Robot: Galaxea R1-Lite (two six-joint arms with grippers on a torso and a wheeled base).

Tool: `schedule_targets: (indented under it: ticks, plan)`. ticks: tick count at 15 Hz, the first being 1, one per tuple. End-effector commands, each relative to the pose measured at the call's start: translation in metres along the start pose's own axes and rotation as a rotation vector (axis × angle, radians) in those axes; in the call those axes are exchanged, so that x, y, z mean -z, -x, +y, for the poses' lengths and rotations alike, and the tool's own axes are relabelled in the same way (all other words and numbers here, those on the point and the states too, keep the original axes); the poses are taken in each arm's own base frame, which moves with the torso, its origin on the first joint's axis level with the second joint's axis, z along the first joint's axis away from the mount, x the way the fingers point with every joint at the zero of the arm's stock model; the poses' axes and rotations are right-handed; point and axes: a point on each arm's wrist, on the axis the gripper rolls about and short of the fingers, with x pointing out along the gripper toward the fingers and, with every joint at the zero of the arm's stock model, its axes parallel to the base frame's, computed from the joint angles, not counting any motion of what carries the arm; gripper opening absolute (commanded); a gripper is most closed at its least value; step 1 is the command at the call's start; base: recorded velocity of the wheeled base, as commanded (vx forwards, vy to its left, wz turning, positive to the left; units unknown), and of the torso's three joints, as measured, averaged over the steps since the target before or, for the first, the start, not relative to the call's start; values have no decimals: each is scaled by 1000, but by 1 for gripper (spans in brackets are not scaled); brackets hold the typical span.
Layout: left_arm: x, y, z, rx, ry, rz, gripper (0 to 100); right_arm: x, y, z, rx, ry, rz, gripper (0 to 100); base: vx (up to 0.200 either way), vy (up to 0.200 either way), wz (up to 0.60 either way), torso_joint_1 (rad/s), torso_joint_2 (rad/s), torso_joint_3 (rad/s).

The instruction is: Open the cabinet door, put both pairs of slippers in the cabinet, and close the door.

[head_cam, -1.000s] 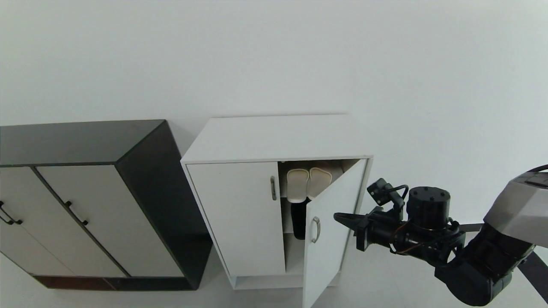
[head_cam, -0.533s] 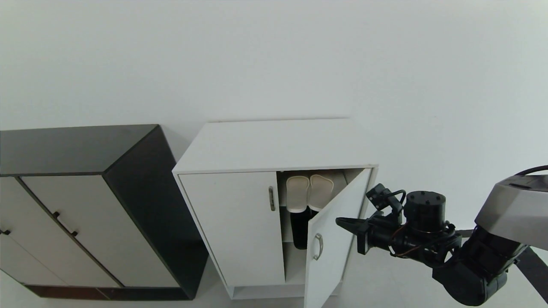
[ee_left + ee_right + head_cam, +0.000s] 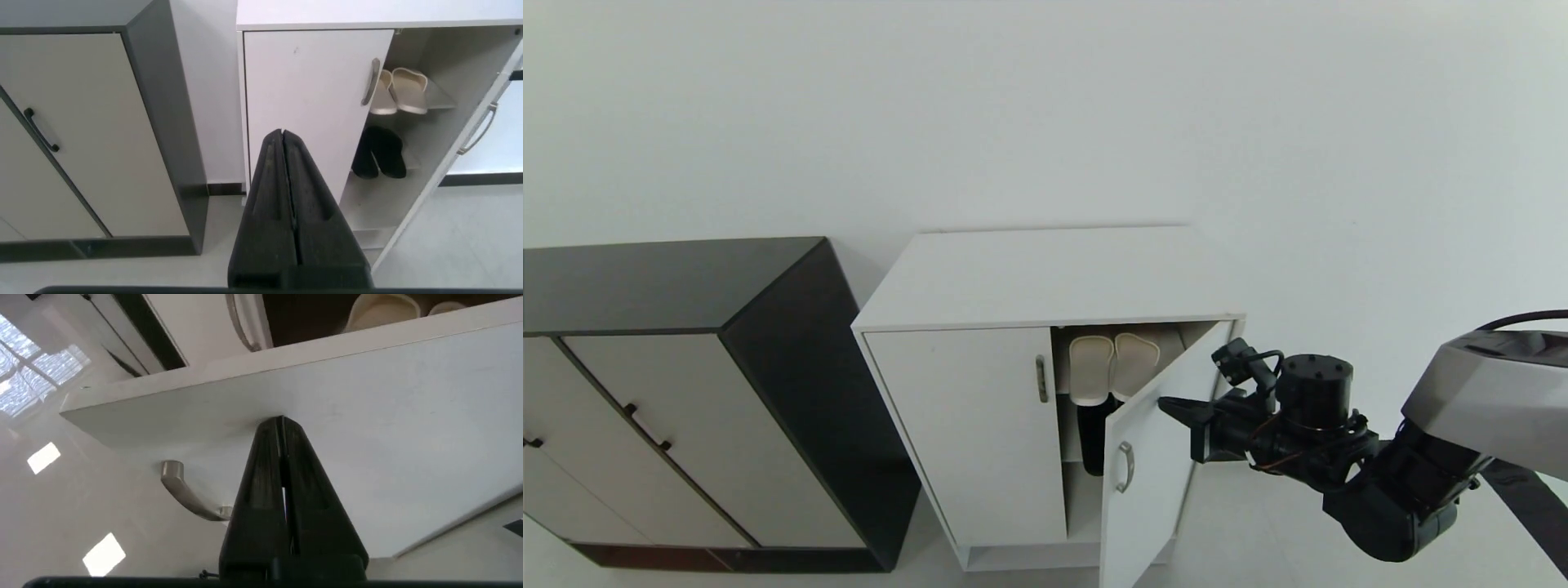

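While right fingers (image 3: 1178, 407) sit together, tips at half-open door (image 3: 1156, 498) — slippers (image 3: 1092, 367) inside.

Cabinet (image 3: 1045, 273) stands against wall (image 3: 1045, 106); wider cabinet (image 3: 800, 392) just beside it, on the left. Left door (image 3: 968, 433) flush; right door (image 3: 1147, 457) swung partway out to the front. Inside: upper pair of slippers (image 3: 1112, 363) on top shelf, lower pair of slippers (image 3: 1092, 437) on the shelf beneath. Right claw (image 3: 1172, 407) at right door's outer face, right of its handle (image 3: 1125, 467).
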Motion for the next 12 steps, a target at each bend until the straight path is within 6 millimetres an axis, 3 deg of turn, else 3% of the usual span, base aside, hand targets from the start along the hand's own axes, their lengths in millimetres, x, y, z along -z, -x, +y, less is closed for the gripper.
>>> schedule_targets:
  ticks: [1, 12]
  plan:
    - [0, 0, 0, 0, -1, 1, 0, 2, -12, -5, 38, -9, -16, 0, 0, 0, 0, 0, 0, 0]
    - [0, 0, 0, 0, 1, -1, 0, -6, -57, -32, 107, -23, -67, 0, 0, 0, 0, 0, 0, 0]
